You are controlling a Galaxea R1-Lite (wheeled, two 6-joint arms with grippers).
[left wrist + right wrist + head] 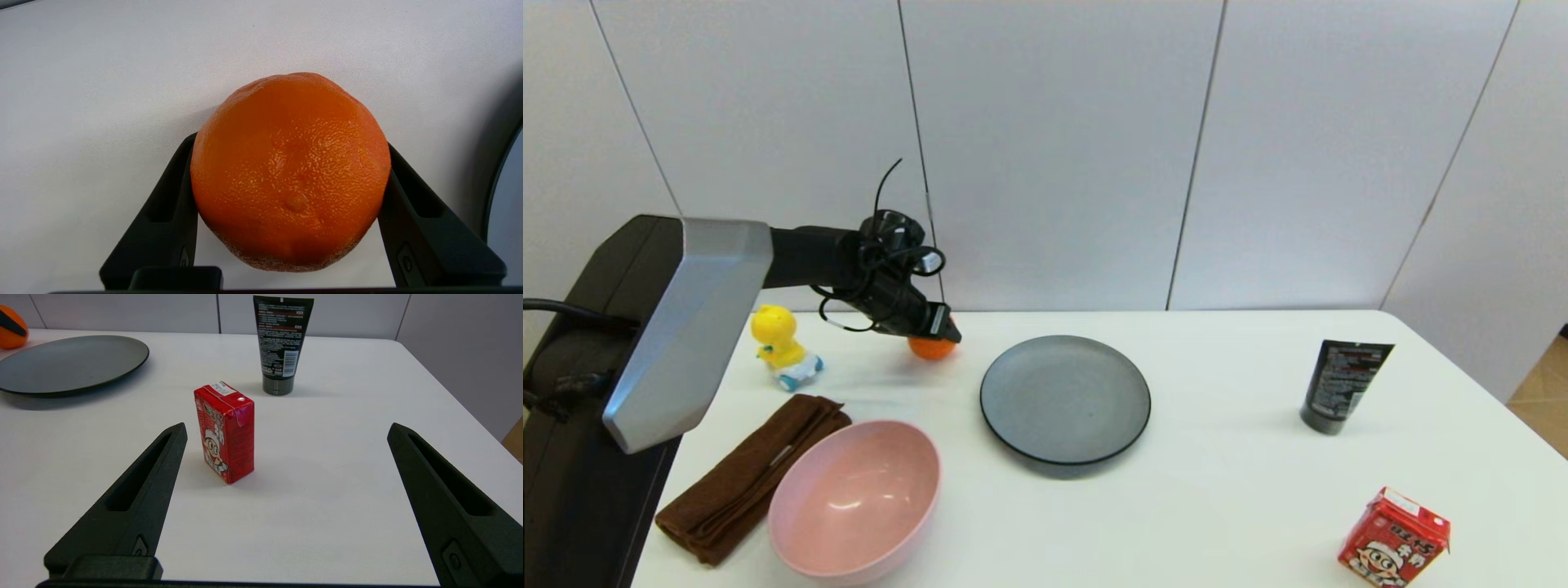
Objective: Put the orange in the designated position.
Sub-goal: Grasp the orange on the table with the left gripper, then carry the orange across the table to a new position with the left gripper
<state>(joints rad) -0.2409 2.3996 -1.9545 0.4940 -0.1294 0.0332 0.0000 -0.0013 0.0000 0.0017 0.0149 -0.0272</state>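
— Toward the table's far left corner, what have you got?

— My left gripper (934,331) is there, closed around the orange (931,347), one finger pressed on each flank, as my left wrist view shows. Whether the fruit rests on the table or hangs just above it, I cannot tell. It sits near the far edge, between the yellow toy duck (780,343) and the grey plate (1065,400).

— How will it handle?

— I judge it firm and fairly heavy for its size, with dimpled skin that gives my pads some bite. Being round, it could roll out if I slacken, or roll off once set down. Holding across its widest part, as I do now, seems the soundest grip; harder squeezing would only bruise it.

— And what lies along the table?

— By the left edge, a folded brown cloth (747,474), with the pink bowl (855,498) beside it at the near edge. The plate sits mid-table. Toward the right edge stands a black tube (1339,384), and at the near right corner a red drink carton (1395,549).

— Your other arm?

— My right gripper (286,506) is parked near that corner, fingers spread wide and holding nothing, the carton just ahead of it.

— Where does the orange go?

— Onto bare white tabletop (1217,457), I judge, not the plate or bowl.
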